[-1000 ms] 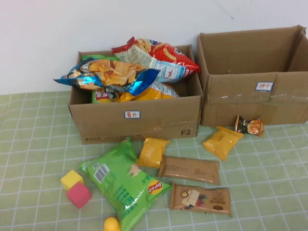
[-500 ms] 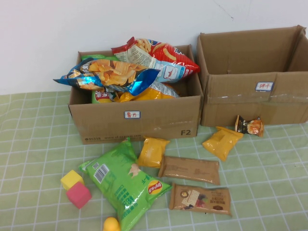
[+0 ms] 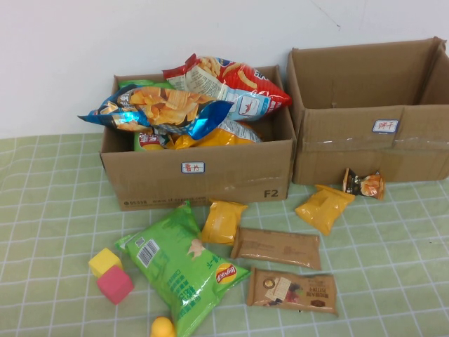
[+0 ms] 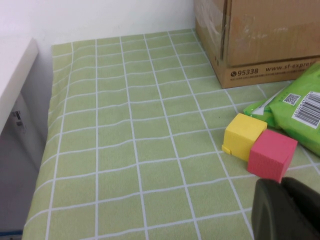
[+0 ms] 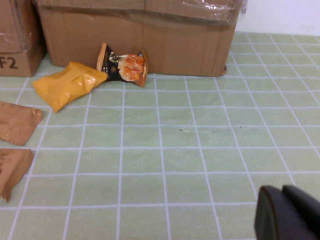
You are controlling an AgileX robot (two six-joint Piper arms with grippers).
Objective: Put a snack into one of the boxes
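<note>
Snacks lie on the green checked cloth: a green chip bag (image 3: 184,267), a small yellow packet (image 3: 223,221), two brown packets (image 3: 276,247) (image 3: 292,291), another yellow packet (image 3: 323,207) (image 5: 69,83) and a small black-and-orange packet (image 3: 364,184) (image 5: 123,66). The left box (image 3: 200,173) is heaped with chip bags. The right box (image 3: 372,140) shows no snack inside. Neither arm appears in the high view. My left gripper (image 4: 281,182) is shut and empty, just short of the pink cube (image 4: 271,153). My right gripper (image 5: 281,190) is shut and empty over bare cloth.
A yellow cube (image 3: 104,262) (image 4: 244,135) and the pink cube (image 3: 115,284) sit left of the green bag, with a yellow ball (image 3: 163,327) at the front edge. A white wall stands behind the boxes. A white ledge (image 4: 12,75) borders the cloth's left side.
</note>
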